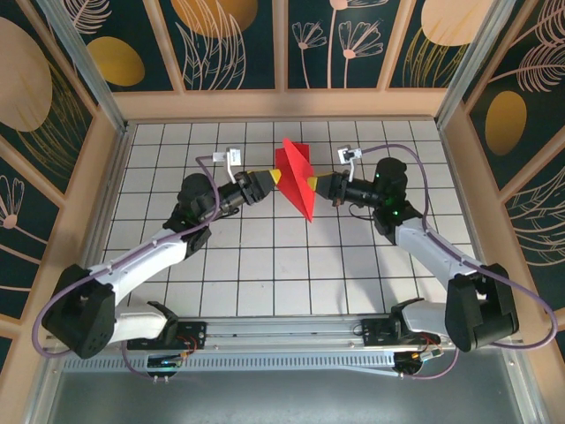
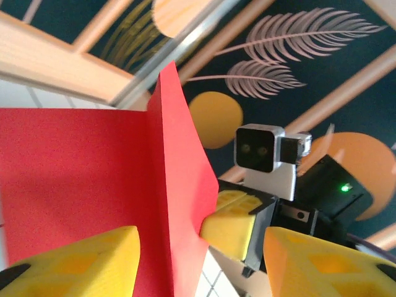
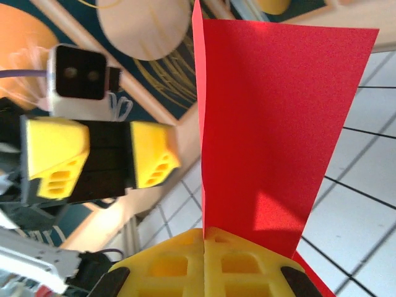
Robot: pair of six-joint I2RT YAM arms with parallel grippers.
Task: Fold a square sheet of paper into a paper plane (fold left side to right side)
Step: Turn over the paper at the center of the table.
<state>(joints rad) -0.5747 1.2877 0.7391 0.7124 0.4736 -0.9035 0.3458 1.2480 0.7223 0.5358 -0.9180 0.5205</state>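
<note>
**Red sheet up on edge mid-table, right side pinching**

The left arm (image 1: 159, 247) reaches in from the near-left corner over the white grid table (image 1: 229, 265). Left gripper (image 1: 273, 179): its yellow fingers (image 2: 93, 263) are spread apart, tips at the sheet's left side. I cannot tell whether either finger touches the sheet.

Square sheet of paper (image 1: 296, 172): bright red, partly folded, raised on edge rather than flat. It sits between the two grippers, just beyond the table's centre. In the left wrist view one flap juts out edge-on from a flat panel. Whether its lower tip rests on the tiles is unclear.

Right gripper (image 1: 320, 186): its pads (image 3: 185, 244) are pressed together on the sheet's right side, and the paper rises out of the seam between them. The right arm (image 1: 424, 243) enters from the near-right.
</note>
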